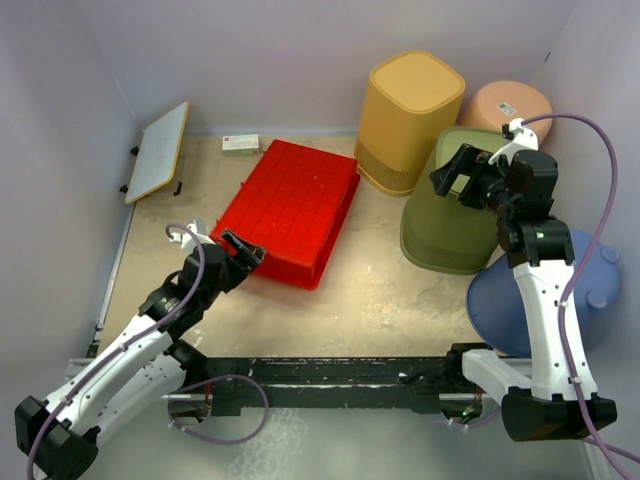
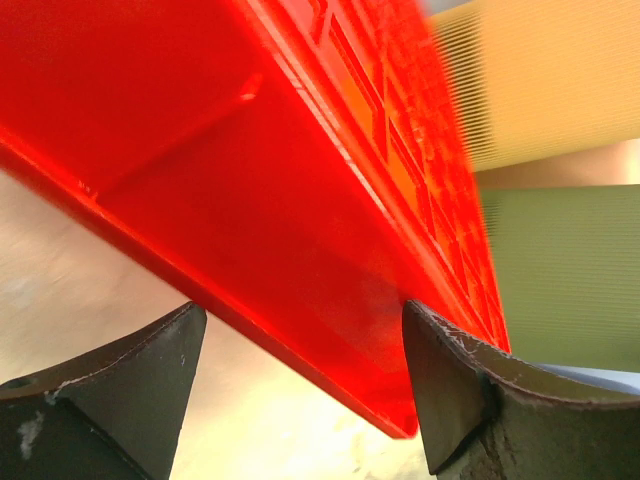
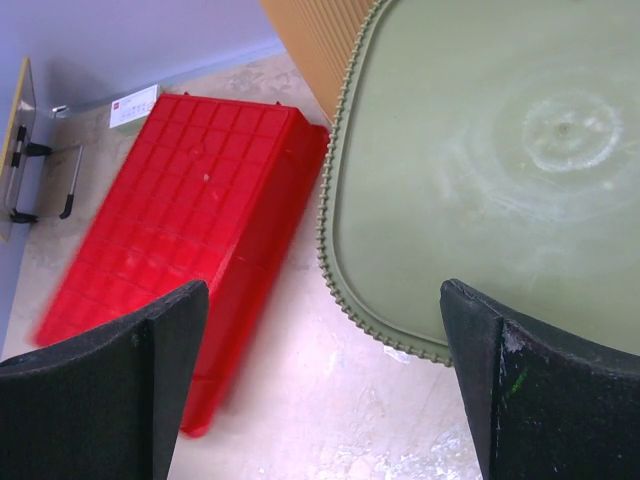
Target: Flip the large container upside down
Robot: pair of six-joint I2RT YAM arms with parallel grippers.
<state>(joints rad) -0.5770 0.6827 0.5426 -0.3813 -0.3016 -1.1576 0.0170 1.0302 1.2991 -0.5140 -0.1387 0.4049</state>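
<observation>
Red crate (image 1: pixel 290 210) bottom-up at the middle of the table (image 1: pixel 380 300), its near corner between the spread jaws of the left gripper (image 1: pixel 245 250); perhaps touching, too blurred to tell. Right gripper (image 1: pixel 450 182) wide apart over the green bin (image 1: pixel 440 240), partly hiding it.

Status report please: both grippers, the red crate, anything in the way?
Left gripper open, straddling near corner of red crate. Right gripper open, above olive bin. Crate lies grid bottom up. Yellow bin close beside far corner.
</observation>
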